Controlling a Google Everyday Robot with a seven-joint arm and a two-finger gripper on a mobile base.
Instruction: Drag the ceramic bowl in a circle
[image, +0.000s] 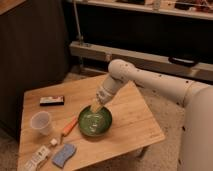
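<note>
On surface: ceramic bowl near centre. Left of bowl: slim stick just beside, cup farther; flat box behind-left, sponge front-left. Pincer at bowl's far rim, from above.
</note>
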